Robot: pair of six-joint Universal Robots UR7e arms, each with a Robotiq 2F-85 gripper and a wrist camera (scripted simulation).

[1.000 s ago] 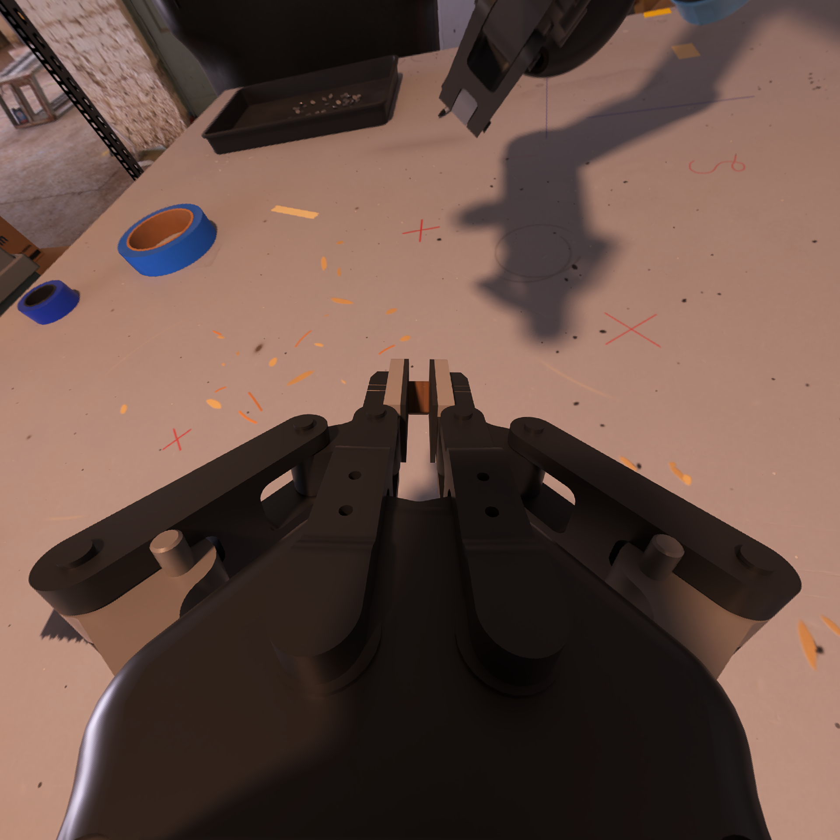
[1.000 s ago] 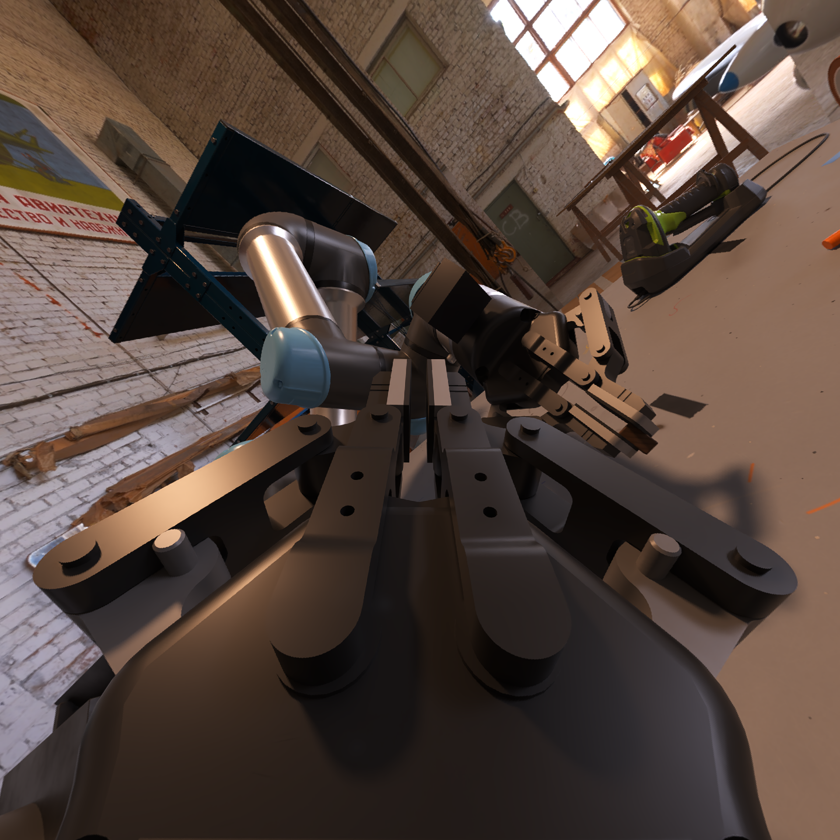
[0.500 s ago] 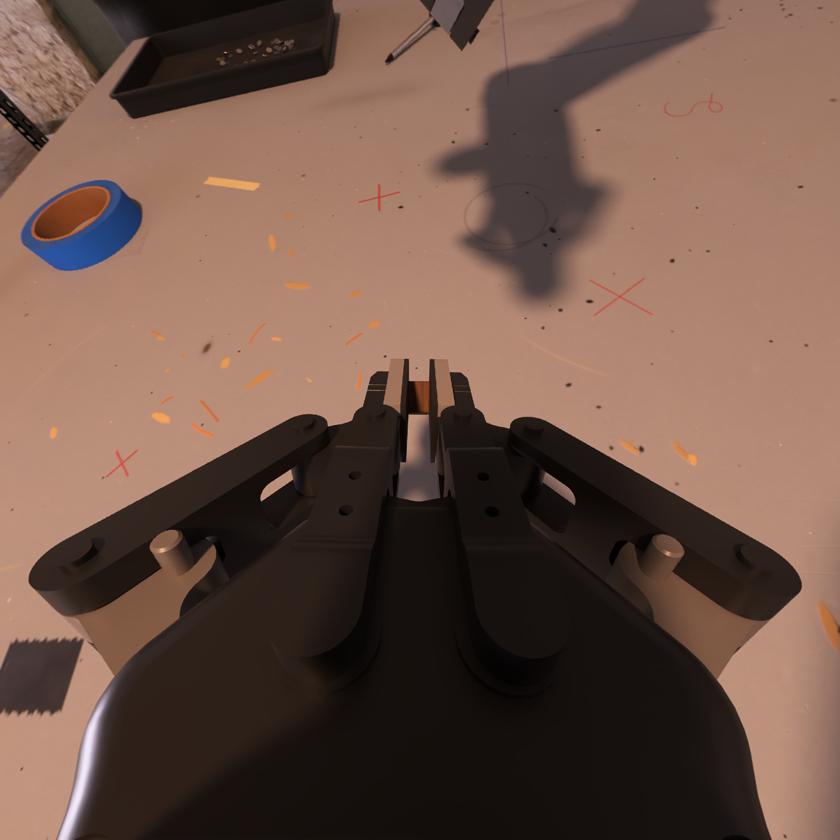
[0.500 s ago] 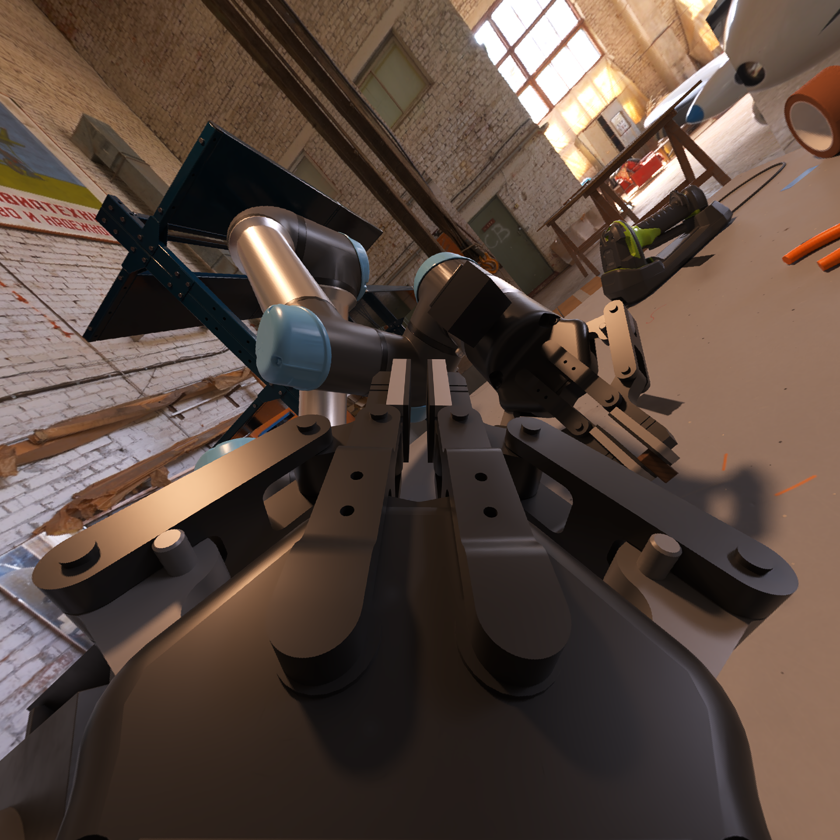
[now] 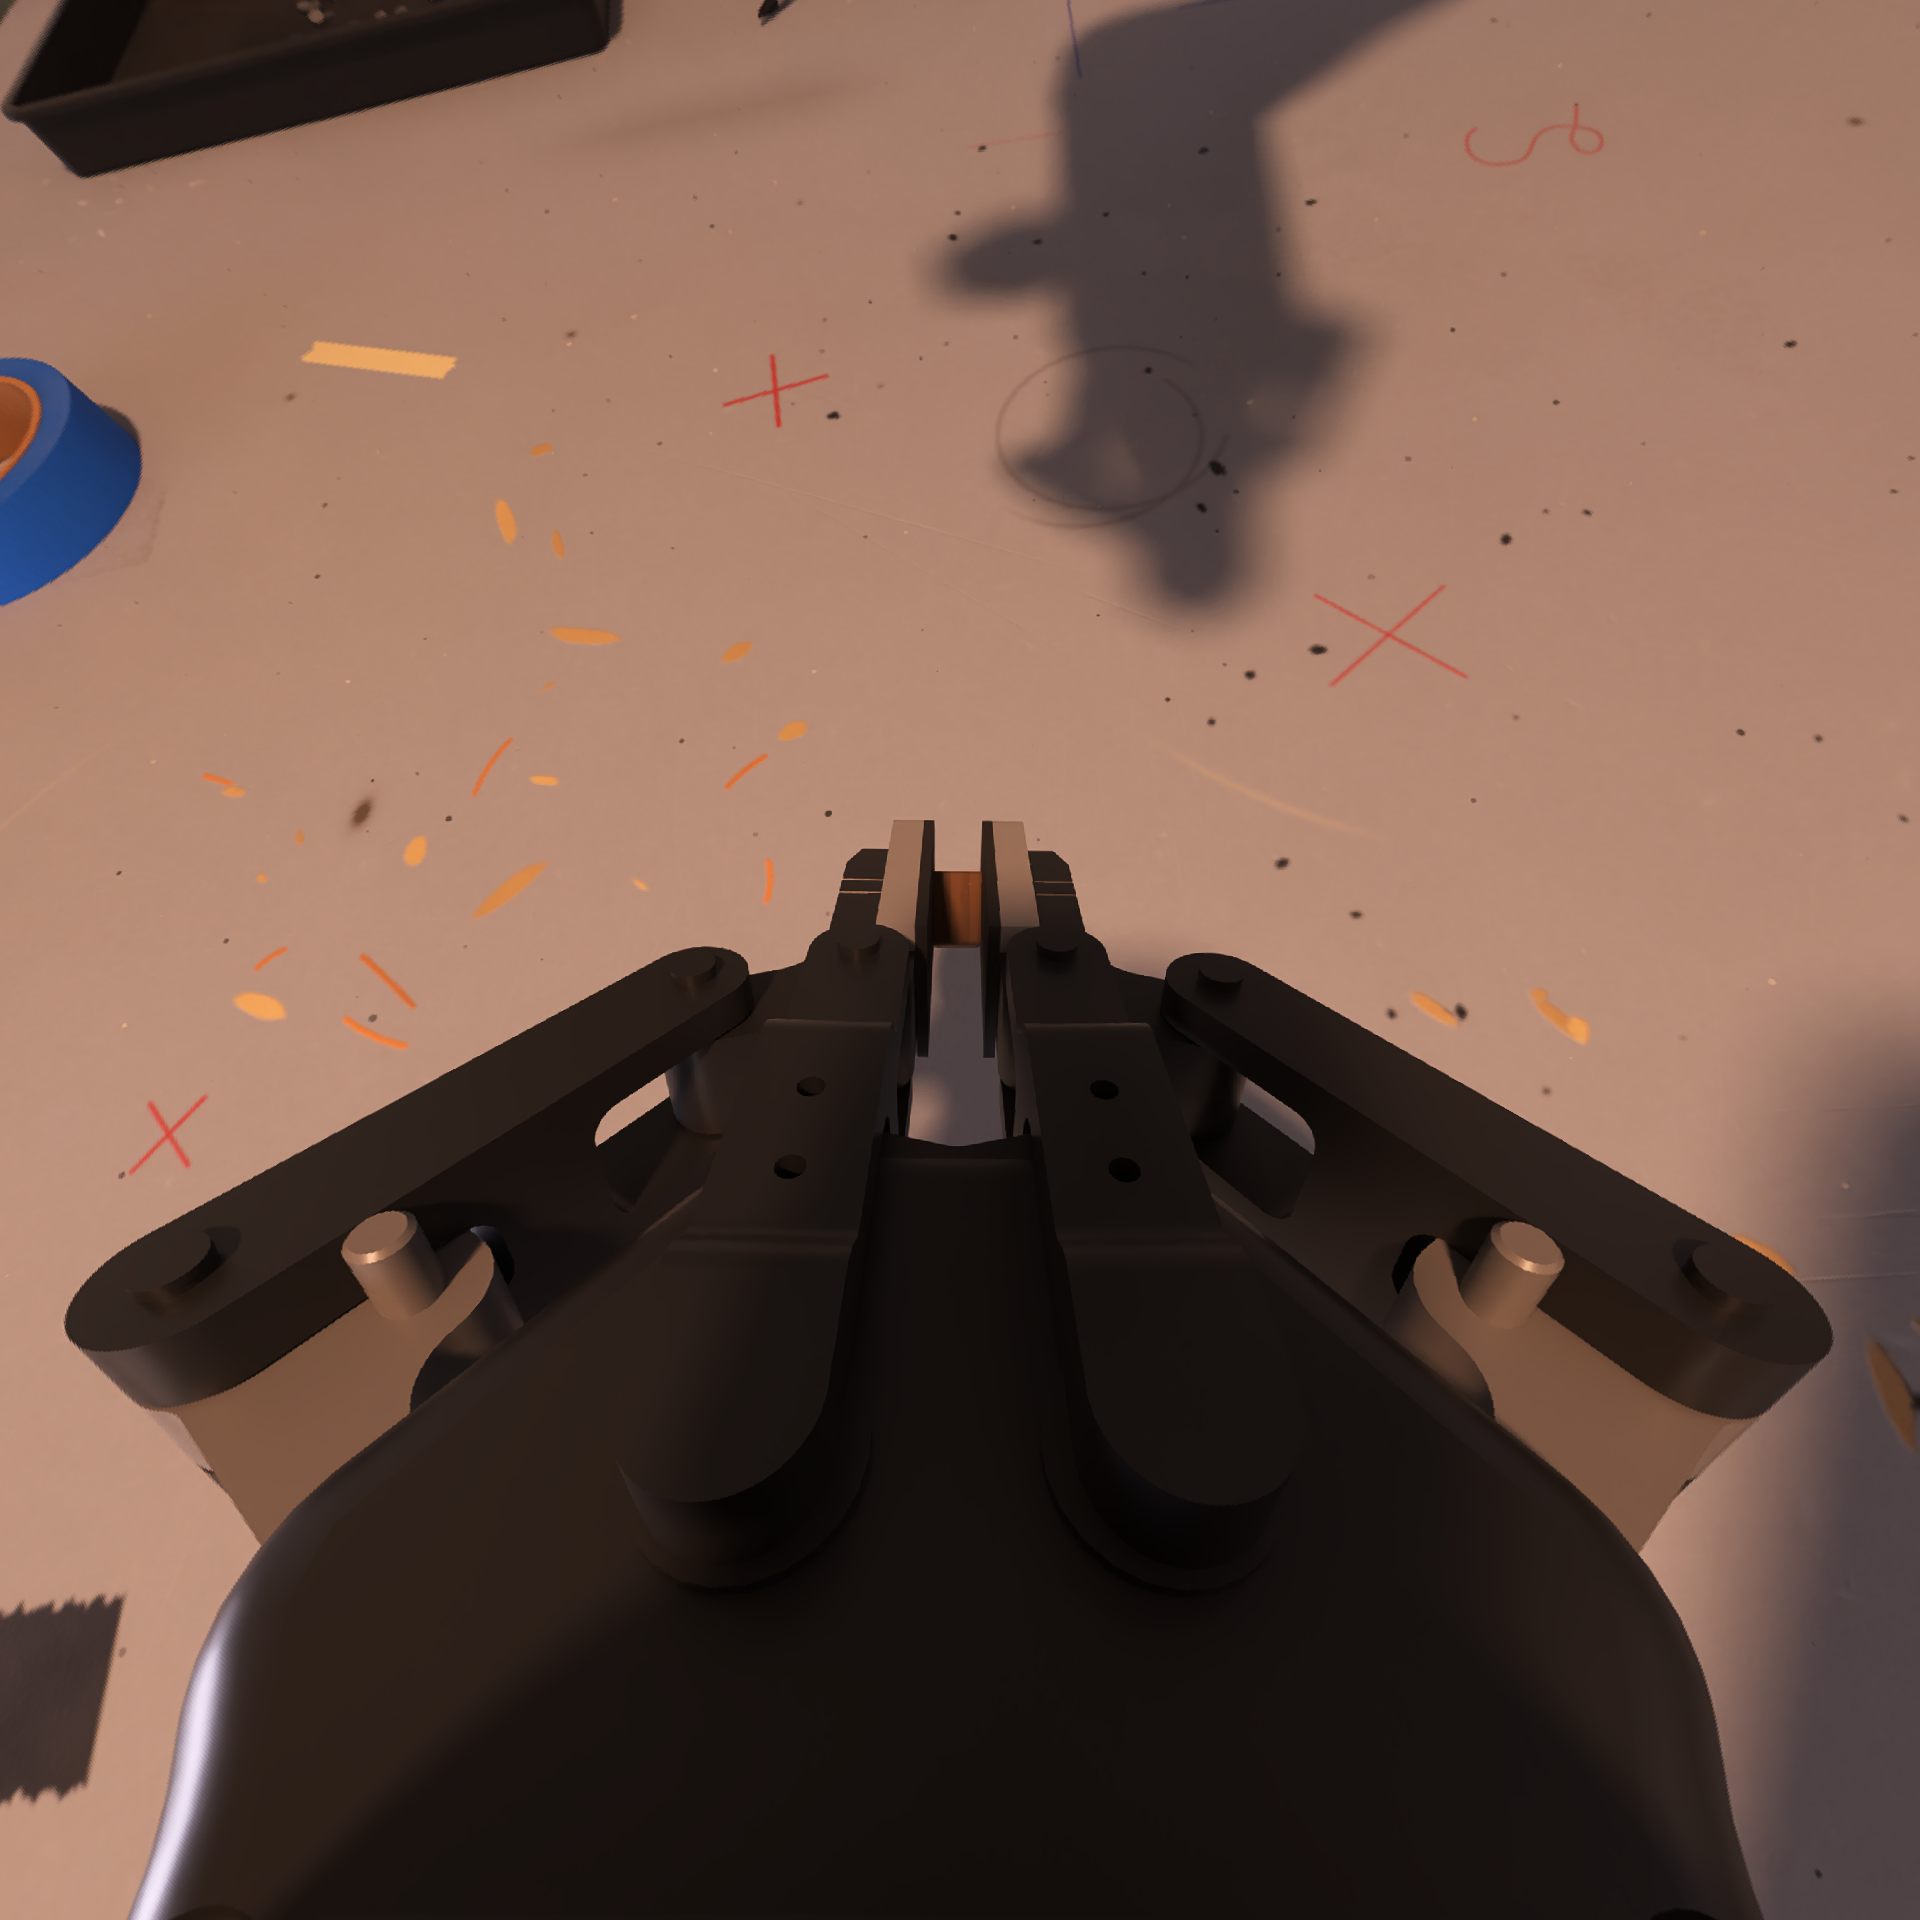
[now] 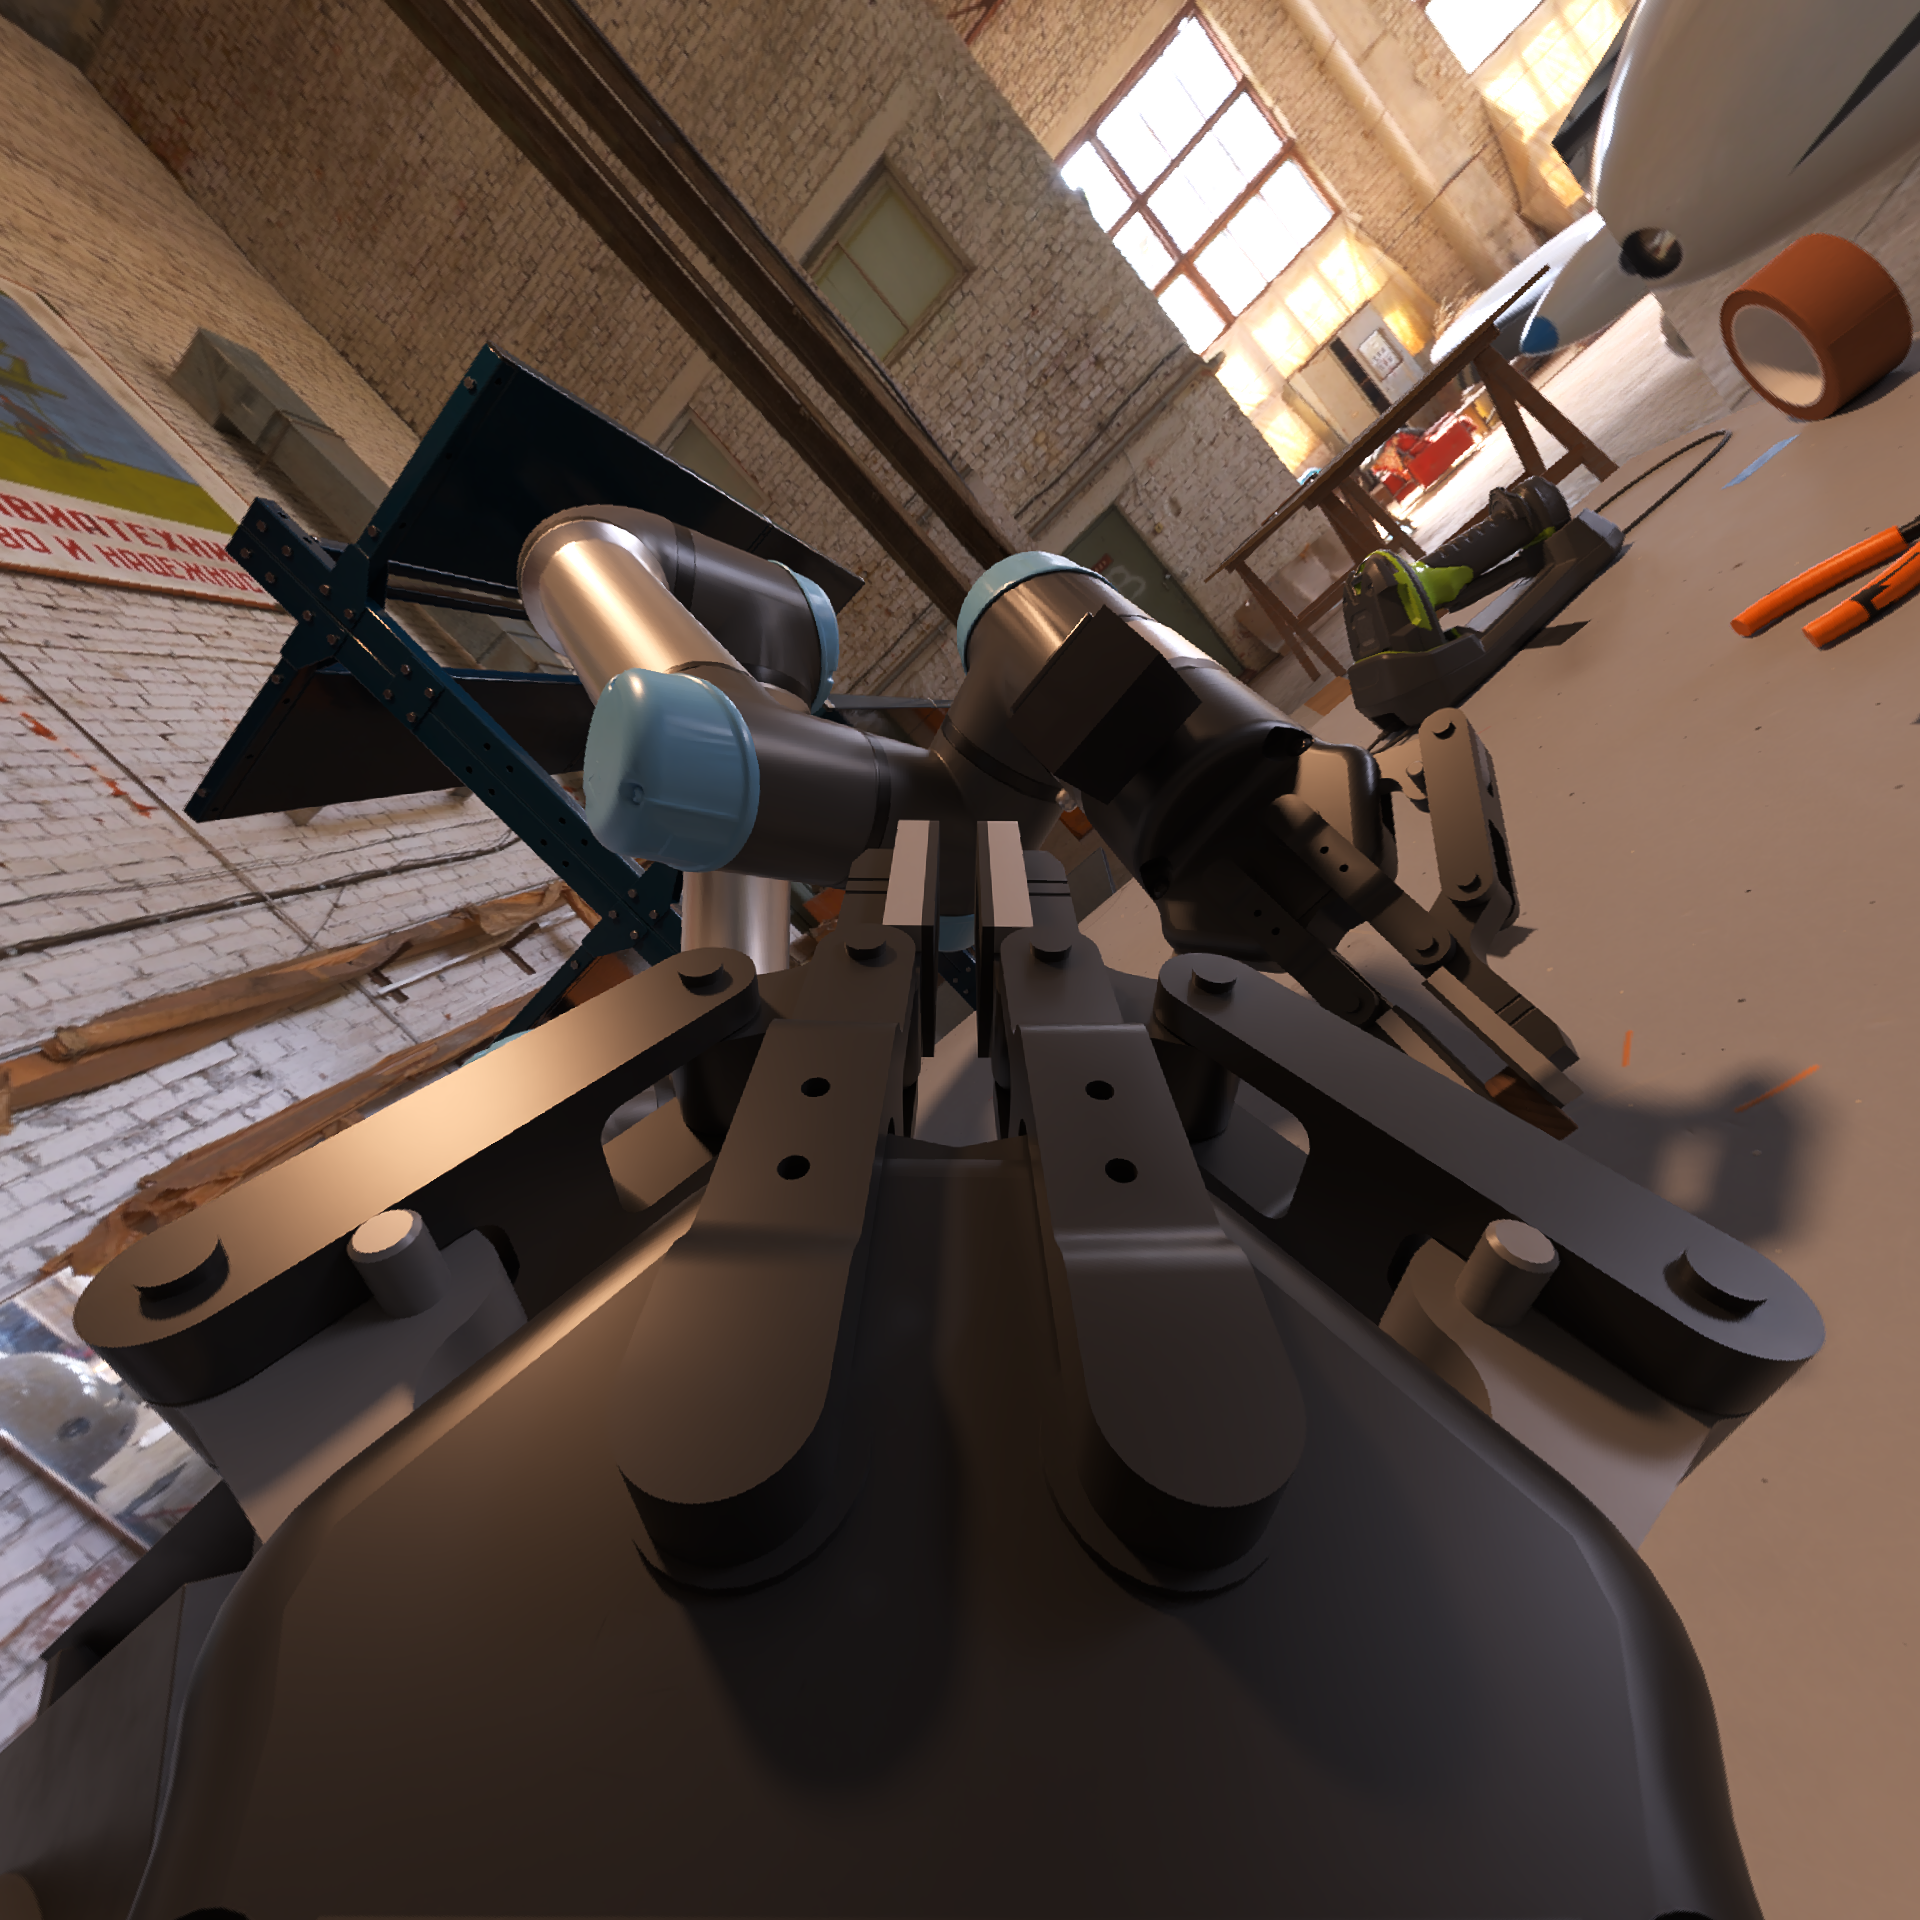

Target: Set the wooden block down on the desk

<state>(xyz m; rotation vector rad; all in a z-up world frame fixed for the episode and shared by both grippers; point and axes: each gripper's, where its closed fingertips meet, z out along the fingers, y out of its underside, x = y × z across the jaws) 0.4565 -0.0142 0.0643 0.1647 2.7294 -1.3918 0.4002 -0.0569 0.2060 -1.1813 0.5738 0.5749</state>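
My left gripper (image 5: pixel 957 862) is shut on a small wooden block (image 5: pixel 956 906), whose orange-brown face shows between the pads. It hangs low over the tan desk (image 5: pixel 1039 675). In the right wrist view the left gripper (image 6: pixel 1527 1060) points down at the desk, and the block (image 6: pixel 1522 1096) sits at its tips just above its own shadow. I cannot tell if the block touches the desk. My right gripper (image 6: pixel 957 873) is held up and away, its pads close together with nothing between them.
A blue tape roll (image 5: pixel 57 478) lies at the left and a black tray (image 5: pixel 312 73) at the far left. Red crosses (image 5: pixel 1390 634) mark the desk. Farther off lie a brown tape roll (image 6: pixel 1818 327), orange-handled pliers (image 6: pixel 1829 597) and a black-green power tool (image 6: pixel 1455 623).
My left gripper has come down closer to the desk with the block still held. The right gripper has left the top of the left wrist view, leaving only its shadow.
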